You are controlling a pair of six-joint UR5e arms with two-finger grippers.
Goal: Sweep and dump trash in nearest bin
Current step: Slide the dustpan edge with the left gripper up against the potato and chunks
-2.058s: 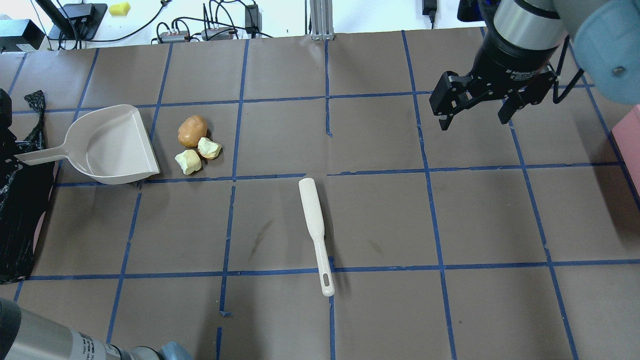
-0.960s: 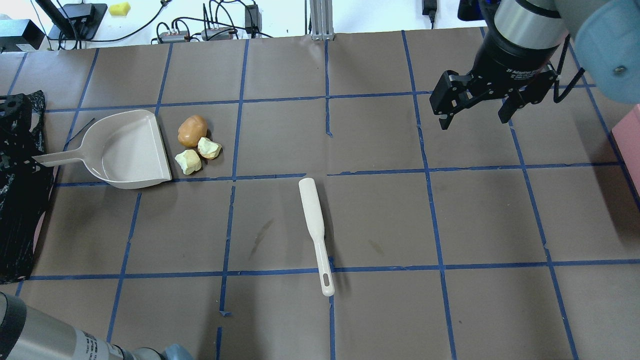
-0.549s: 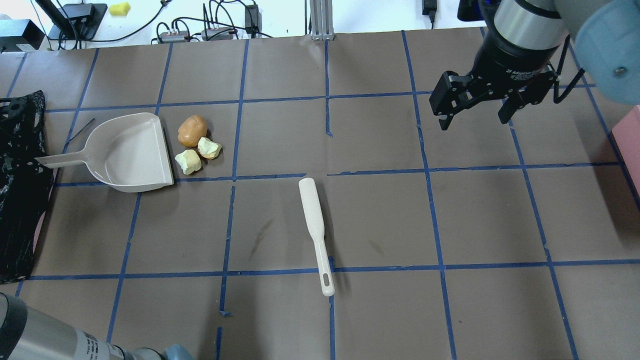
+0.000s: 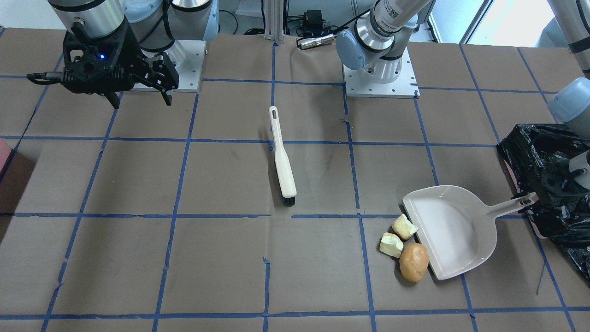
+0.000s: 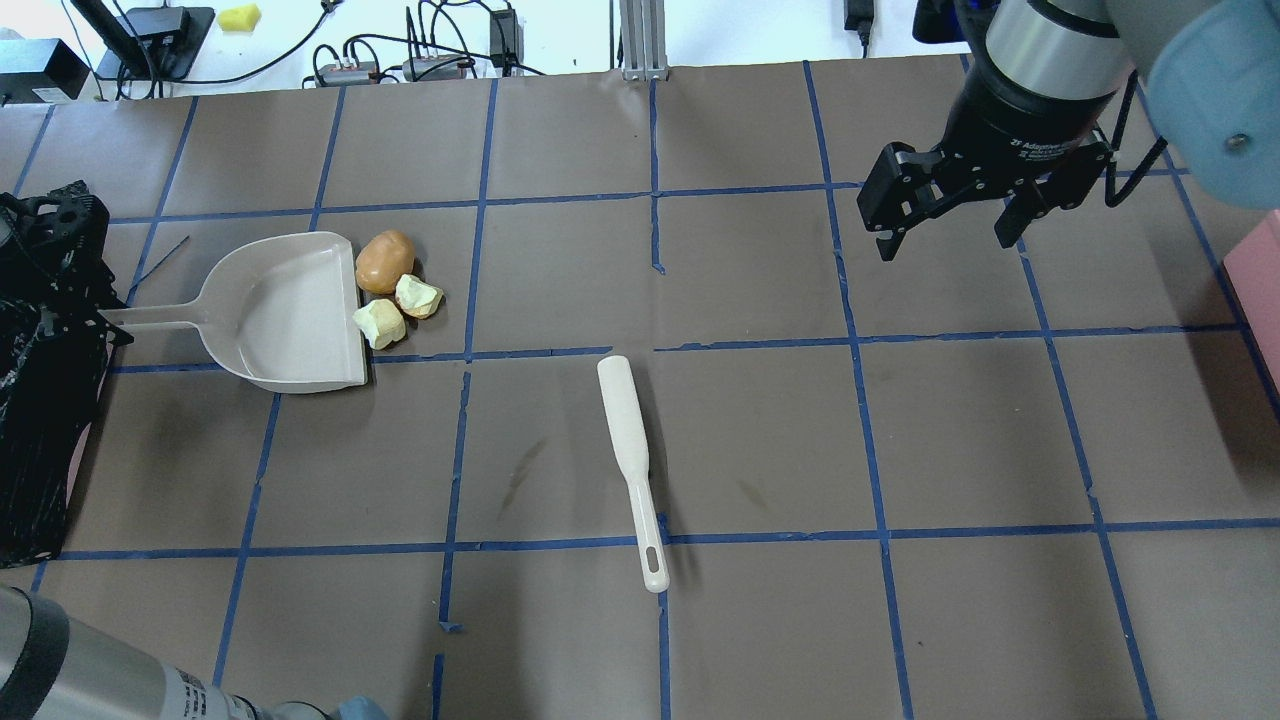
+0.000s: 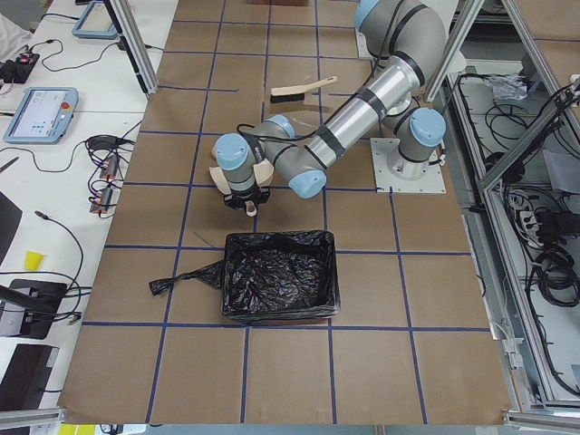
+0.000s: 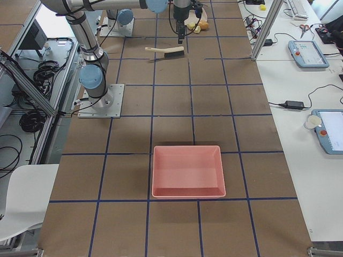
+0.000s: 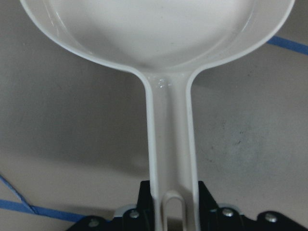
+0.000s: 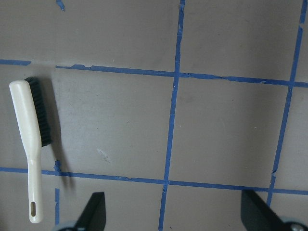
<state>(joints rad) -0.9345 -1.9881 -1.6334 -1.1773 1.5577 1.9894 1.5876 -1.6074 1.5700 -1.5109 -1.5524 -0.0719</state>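
The trash lies in a tight cluster: an orange-brown potato-like lump (image 5: 384, 261) and two pale yellow chunks (image 5: 419, 296) (image 5: 379, 323). A beige dustpan (image 5: 290, 315) is held tilted with its open lip against the lumps. My left gripper (image 8: 173, 199) is shut on the dustpan's handle (image 4: 514, 204), just in front of the bin (image 4: 548, 157), which is lined with a black bag. A white brush (image 5: 628, 440) lies alone mid-table. My right gripper (image 5: 945, 225) hangs open and empty above the table's far right, well away from the brush (image 9: 29, 139).
A pink tray (image 7: 187, 171) sits at the table's right end, its edge showing in the overhead view (image 5: 1262, 280). The bin (image 6: 279, 285) stands at the left end. Cables and power bricks (image 5: 420, 50) line the far edge beyond the brown paper.
The dustpan has slid right and turned square to the trash, and its lip now touches the lumps. The left gripper has moved a little right over the bin. The right arm has barely moved.
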